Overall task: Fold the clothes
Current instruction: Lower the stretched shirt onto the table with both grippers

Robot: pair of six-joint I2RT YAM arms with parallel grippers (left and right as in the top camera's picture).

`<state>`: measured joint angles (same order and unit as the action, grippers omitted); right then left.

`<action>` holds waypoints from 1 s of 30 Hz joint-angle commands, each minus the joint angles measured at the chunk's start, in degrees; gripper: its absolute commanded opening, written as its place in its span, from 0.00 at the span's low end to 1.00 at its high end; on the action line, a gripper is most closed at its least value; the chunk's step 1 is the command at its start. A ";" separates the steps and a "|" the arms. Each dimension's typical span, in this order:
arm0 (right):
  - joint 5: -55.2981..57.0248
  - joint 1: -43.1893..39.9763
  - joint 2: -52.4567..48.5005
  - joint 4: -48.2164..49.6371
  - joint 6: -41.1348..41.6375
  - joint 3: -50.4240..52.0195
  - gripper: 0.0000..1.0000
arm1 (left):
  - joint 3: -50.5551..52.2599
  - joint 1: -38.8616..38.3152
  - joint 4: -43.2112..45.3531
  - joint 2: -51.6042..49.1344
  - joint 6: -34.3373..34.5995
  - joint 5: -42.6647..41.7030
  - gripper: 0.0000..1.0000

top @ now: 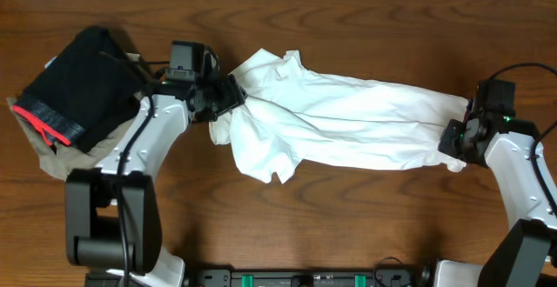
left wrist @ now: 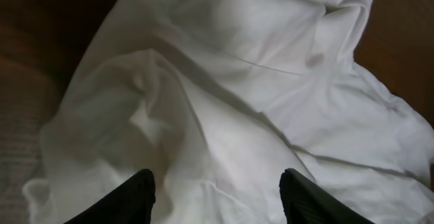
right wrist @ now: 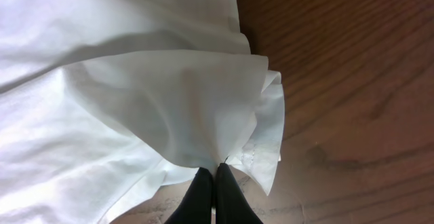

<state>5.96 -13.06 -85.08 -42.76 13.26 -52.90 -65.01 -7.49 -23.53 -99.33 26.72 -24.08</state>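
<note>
The clothes, a white T-shirt, lie crumpled and stretched sideways across the wooden table, with no print showing. At the shirt's bunched left end is my left gripper. In the left wrist view that gripper stands open, its dark fingertips wide apart over rumpled white cloth. My right gripper is at the shirt's right end. The right wrist view shows it shut on a pinch of the shirt's edge, and the fabric fans out from the jaws.
A folded black garment with a red-pink band lies at the far left on a tan garment, just behind my left arm. Bare wood runs along the table's front, and more lies to the right of the shirt's edge.
</note>
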 commanded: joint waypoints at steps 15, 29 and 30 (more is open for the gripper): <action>-0.24 -1.11 -0.39 -0.28 1.05 0.22 0.01 | 0.20 -0.63 0.07 -3.54 -0.55 -0.96 0.57; -0.22 -1.11 -0.39 -0.26 1.07 0.22 0.01 | 0.17 -0.63 -0.13 -3.54 -0.57 -2.58 0.06; -0.22 -1.11 -0.37 -0.28 1.07 0.22 0.01 | 0.17 -0.63 -0.13 -3.54 -0.55 -2.75 0.06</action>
<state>5.96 -13.06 -85.08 -42.85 13.26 -52.90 -65.01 -8.14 -23.55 -102.17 26.72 -25.34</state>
